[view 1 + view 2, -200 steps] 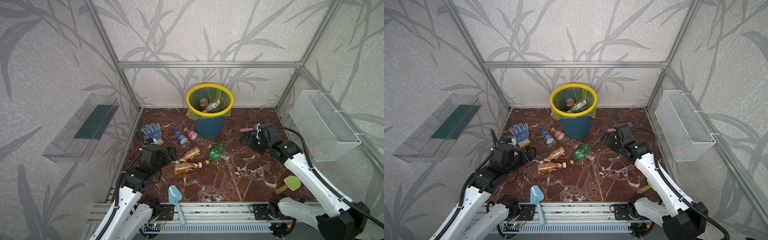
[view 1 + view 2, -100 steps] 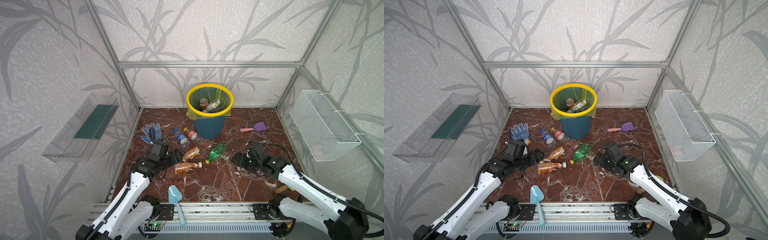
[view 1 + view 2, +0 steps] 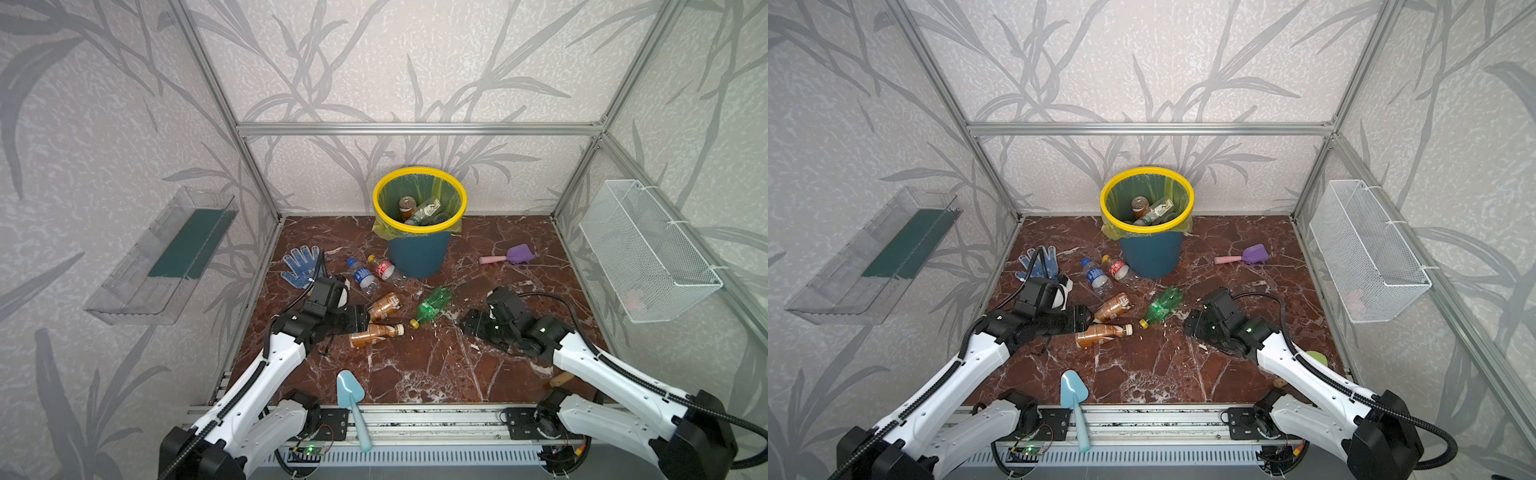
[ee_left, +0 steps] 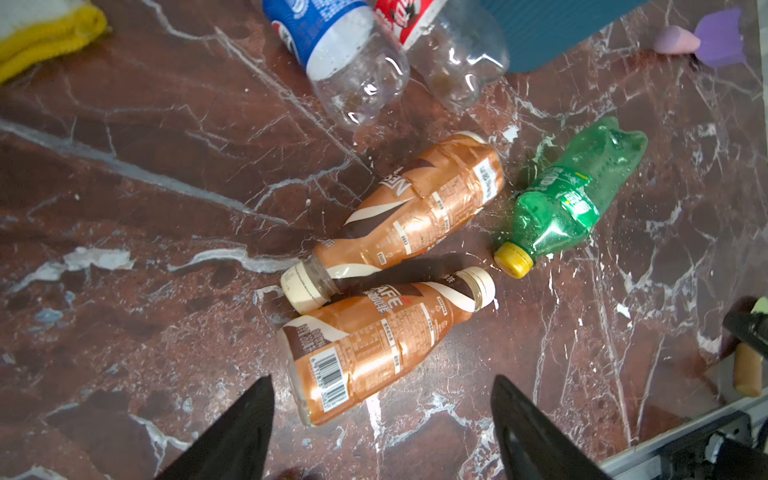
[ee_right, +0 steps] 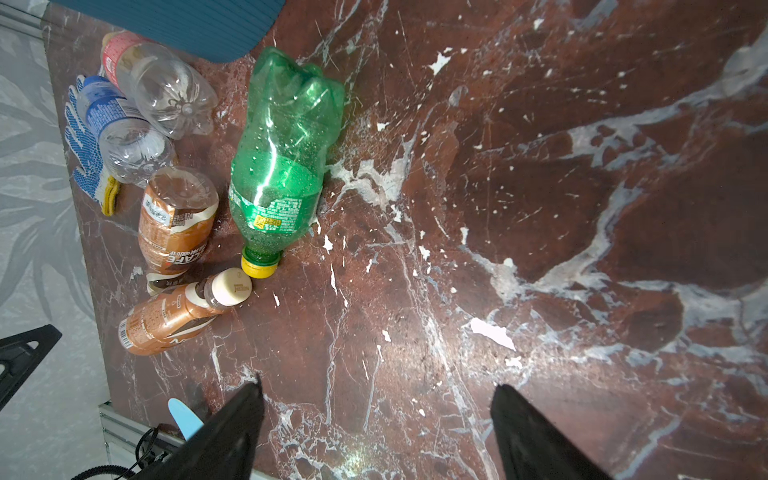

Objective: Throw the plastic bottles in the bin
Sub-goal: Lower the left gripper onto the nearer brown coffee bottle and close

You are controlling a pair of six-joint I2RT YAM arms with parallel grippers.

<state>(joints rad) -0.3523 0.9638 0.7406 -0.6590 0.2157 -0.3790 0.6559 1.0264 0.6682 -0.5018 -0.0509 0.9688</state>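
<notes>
In both top views we find the bin [image 3: 419, 254] at frame centre against the back wall [image 3: 316, 174], with some bottles [image 3: 420, 211] inside it and five loose bottles [image 3: 384, 306] lying on the marble floor [image 3: 415, 365] just lower left of it. Our left gripper [image 4: 380, 395] stands open, its fingers [image 4: 249, 415] still above the table, short of the near brown bottle [image 4: 374, 345]. Our right gripper [image 5: 376, 409] is open too, over floor right of the green bottle [image 5: 282, 166].

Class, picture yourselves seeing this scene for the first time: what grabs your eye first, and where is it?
The round dark teal plastic bin with its bright yellow rim stands at the back centre, discarded bottles inside. In front of it, a crumpled green plastic bottle and two brown-wrapped white-capped bottles lie on the red-brown marble floor.
</notes>
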